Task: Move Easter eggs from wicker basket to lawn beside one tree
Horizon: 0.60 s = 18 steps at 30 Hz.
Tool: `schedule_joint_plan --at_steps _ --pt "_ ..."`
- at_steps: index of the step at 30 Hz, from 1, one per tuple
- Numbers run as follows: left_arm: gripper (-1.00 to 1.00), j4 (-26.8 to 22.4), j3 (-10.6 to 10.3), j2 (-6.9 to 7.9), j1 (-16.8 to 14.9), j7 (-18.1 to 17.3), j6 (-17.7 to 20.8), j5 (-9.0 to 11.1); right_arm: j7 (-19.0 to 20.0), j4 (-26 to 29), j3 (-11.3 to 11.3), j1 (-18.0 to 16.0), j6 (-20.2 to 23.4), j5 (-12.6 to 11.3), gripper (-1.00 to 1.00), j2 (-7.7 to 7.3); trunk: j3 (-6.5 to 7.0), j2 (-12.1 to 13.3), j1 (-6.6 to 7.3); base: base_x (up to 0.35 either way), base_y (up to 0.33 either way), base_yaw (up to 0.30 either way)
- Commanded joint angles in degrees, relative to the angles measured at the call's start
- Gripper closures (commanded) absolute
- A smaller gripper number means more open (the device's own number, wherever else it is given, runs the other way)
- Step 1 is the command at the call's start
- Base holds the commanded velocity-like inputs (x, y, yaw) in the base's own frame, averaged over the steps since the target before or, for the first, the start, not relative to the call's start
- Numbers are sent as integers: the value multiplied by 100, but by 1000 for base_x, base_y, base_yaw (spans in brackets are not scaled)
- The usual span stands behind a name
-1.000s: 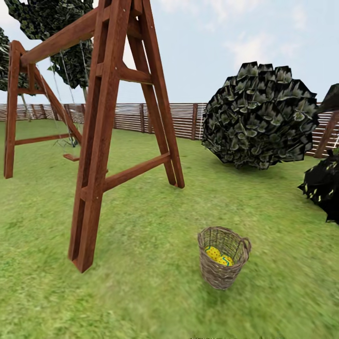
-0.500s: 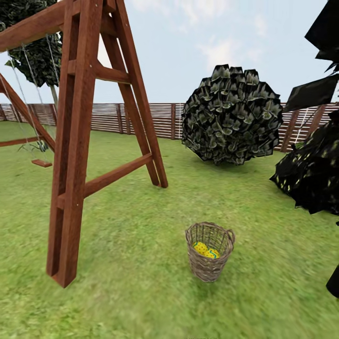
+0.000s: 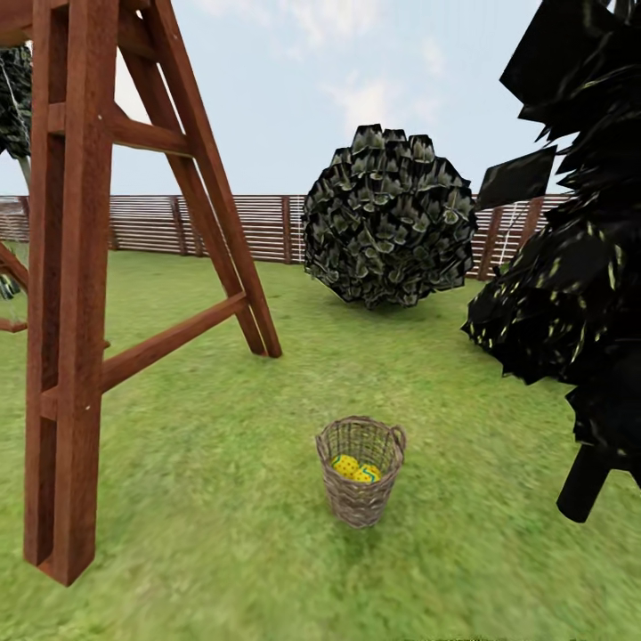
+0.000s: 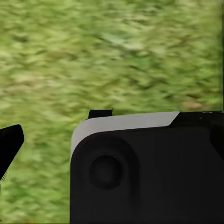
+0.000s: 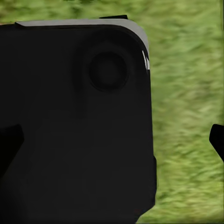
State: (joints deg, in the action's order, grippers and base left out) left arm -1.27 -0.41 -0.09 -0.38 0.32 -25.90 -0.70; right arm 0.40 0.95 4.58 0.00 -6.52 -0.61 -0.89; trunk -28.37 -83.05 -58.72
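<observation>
The wicker basket (image 3: 361, 470) stands upright on the lawn (image 3: 223, 499) in the head view, a little below the middle. Inside it I can see two yellow patterned Easter eggs (image 3: 345, 464) (image 3: 367, 473) lying side by side; any other egg is hidden by the wall. My left gripper (image 4: 112, 140) is open, its dark fingertips (image 4: 9, 145) wide apart over grass and a black part of the robot. Over the same black body and grass, the right gripper (image 5: 112, 137) is also open and holds nothing. Both are far from the basket.
A red-brown wooden swing frame (image 3: 67, 294) stands close at the left. A round dark bush (image 3: 387, 218) sits behind the basket by the slat fence (image 3: 214, 227). An all-black tree (image 3: 570, 267) with its trunk (image 3: 583, 485) crowds the right side.
The whole head view has swung to the right: the basket, swing frame and bush sit further left in the picture and the black tree has come in at the right. The basket itself stays put.
</observation>
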Motion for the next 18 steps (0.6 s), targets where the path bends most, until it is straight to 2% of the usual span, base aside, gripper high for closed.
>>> schedule_joint_plan --at_steps 1,9,18 --pt "-100 4 -3 0 -4 3 -16 -8 4 3 43 0 -18 -7 -100 4 -5 -2 -1 143 0 -300" --pt "-100 4 -3 0 -5 3 -17 -5 4 6 43 0 -24 -6 -100 18 -5 -2 -1 216 0 -288" --pt "-100 4 -3 0 -6 3 -15 -9 4 10 23 0 -25 23 -100 41 -5 -2 -1 304 0 -75"
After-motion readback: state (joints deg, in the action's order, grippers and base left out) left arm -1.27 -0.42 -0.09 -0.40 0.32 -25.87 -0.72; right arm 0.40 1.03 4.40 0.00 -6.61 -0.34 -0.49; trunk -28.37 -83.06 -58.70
